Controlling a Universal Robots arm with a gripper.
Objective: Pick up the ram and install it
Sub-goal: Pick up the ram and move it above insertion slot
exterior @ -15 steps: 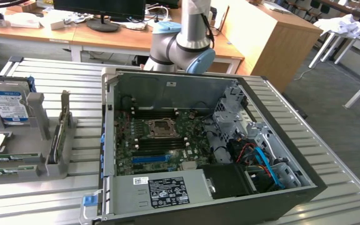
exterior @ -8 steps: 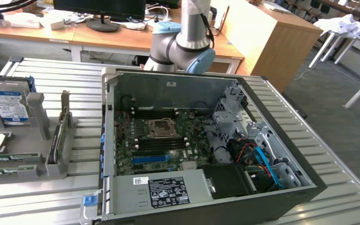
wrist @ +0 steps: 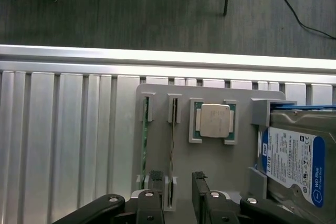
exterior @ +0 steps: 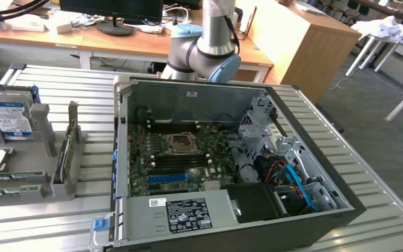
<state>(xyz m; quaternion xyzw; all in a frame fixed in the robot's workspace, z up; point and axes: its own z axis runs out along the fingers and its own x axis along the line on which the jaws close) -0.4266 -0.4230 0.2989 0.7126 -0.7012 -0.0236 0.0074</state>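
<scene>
Gripper [wrist: 177, 183] spread open — hovering above the ram [wrist: 172, 150], on edge in its grey holder [wrist: 215, 163].

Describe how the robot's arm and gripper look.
The arm is built of silver-grey tubes and rounded joints with light blue caps. The gripper has black fingers on black linkages dotted with silver bolt heads.

— Where is the ram [wrist: 172, 150]?
— In the grey holder [wrist: 157, 88]; standing on its long edge in a narrow slot; a long, thin board seen edge-on, upright, its ends seated in small brackets.
— Is it alone there?
— No; a second ram stick [wrist: 144, 145], green along its edge, stands parallel just beside it in the neighbouring slot.
</scene>
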